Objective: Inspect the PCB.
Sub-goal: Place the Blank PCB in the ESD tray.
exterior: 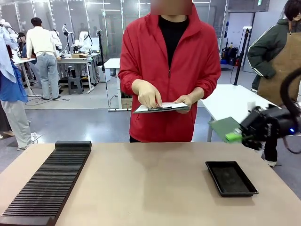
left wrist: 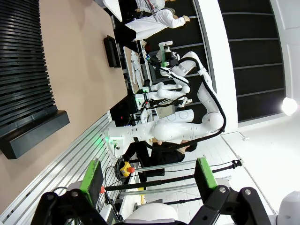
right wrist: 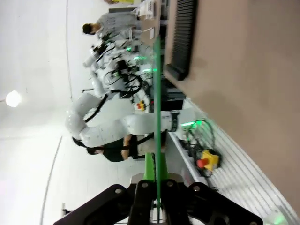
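- Busy workshop bkgd w/ other benches and people; up close a tan tabletop, person in a red jacket standing at its far side.
- Right gripper comes in from the right, up off the tabletop, fingers shut tight on the PCB. Green board pinched by one edge, most of it sticking out toward the middle, tilted, in mid-air.
- Right wrist view: the PCB is edge-on, a thin green line running up from between the closed pads. Grip looks centred, can't judge how deep.
- Just below and a bit left of it: shallow black tray on the tabletop, looks bare inside. Board is above and apart from it, not touching.
- Further out, the person holds a clipboard w/ both hands, one hand on the sheet as if writing; eyes-down posture, not reaching for the board.
- Far left: long black slotted rack, nothing to do w/ this step as far as I can tell.
- Left gripper wide open, holding nothing, pointed at the lab bkgd.
- Progress call: pickup done, board is up and being presented; inspection looks under way. Left to do, prob.: finish the check, then set the board down, maybe in the tray.
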Tool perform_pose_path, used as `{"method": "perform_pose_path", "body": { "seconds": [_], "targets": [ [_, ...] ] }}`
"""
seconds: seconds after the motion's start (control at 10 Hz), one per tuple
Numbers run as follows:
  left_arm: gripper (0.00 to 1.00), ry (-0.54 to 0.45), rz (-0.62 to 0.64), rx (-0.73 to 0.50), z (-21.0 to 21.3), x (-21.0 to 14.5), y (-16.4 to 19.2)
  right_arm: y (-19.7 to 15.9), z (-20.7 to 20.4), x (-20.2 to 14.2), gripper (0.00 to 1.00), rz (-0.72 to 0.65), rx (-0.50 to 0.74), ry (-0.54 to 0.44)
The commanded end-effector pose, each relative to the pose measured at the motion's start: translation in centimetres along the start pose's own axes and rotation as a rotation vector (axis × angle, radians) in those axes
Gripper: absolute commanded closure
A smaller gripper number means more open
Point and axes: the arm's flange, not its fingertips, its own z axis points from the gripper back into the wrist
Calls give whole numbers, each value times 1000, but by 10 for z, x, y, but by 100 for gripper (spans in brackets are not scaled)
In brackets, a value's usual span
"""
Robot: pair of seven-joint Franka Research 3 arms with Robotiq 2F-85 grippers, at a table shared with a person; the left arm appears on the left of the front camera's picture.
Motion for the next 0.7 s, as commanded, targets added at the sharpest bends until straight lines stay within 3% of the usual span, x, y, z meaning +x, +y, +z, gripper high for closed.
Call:
{"method": "perform_pose_path", "body": {
  "seconds": [0.0, 0.3, 0.6],
  "targets": [
    [0, 7, -1, 8, -1, -2, -3, -36, 13, 2, 97, 27, -27, -48],
    [0, 7, -1, 8, -1, -2, -3, -77, 31, 2, 97, -39, -94, -93],
    [0, 7, -1, 8, -1, -2, -3, -109, 26, 24, 97, -92, -243, -129]
  ]
}}
